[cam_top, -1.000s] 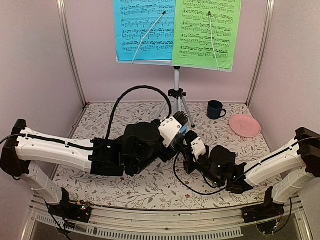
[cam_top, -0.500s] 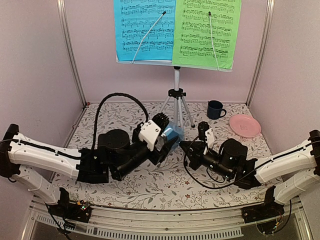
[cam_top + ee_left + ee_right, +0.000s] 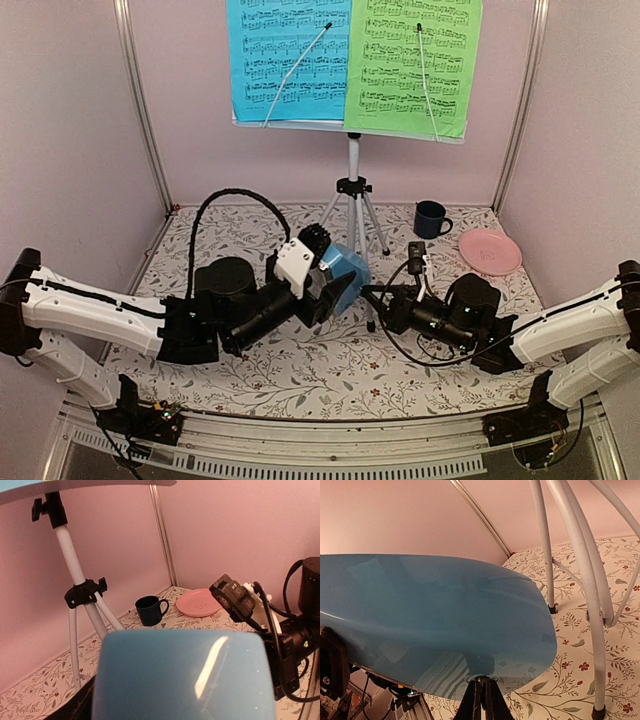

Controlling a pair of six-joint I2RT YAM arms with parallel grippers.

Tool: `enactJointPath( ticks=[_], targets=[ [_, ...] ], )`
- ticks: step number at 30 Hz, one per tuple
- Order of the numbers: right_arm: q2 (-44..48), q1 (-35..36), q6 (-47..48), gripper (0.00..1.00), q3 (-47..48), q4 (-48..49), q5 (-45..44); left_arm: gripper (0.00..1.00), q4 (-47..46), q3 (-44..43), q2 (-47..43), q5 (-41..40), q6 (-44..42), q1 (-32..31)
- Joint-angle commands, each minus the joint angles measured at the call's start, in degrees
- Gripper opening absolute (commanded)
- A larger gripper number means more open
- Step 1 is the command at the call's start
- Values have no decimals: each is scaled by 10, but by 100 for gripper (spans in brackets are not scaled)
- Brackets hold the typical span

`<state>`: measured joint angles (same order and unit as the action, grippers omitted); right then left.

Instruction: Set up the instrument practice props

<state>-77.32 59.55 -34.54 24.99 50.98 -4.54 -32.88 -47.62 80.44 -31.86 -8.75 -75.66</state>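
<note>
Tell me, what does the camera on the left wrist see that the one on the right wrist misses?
Only the left wrist view shows the dark blue mug, the pink plate and the right arm. Only the right wrist view shows the right gripper, shut, close against the blue metronome. Both share that metronome filling the foreground, the white tripod legs, the flowered table and the pink wall.

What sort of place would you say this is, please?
Probably a robot test booth staged for music practice: a music stand holding a blue sheet and a green sheet, pink walls, floral table.
</note>
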Motion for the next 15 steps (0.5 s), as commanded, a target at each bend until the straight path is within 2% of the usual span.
enactJointPath(
  ticks=[1, 5, 9, 12, 15],
  targets=[
    [-2, -7, 0, 15, 0, 42, 55, 0, 56, -32, 25, 85, 99, 35],
    [22, -7, 14, 58, -33, 20, 79, 0, 40, -12, 36, 152, 142, 76],
    [77, -7, 27, 86, -66, -20, 79, 0, 24, -3, 69, 203, 144, 98],
    [116, -7, 34, 96, -74, -62, 57, 0, 25, -15, 111, 239, 139, 104],
    [143, -9, 43, 98, -58, -121, 39, 1, 23, -27, 146, 272, 150, 107]
  ],
)
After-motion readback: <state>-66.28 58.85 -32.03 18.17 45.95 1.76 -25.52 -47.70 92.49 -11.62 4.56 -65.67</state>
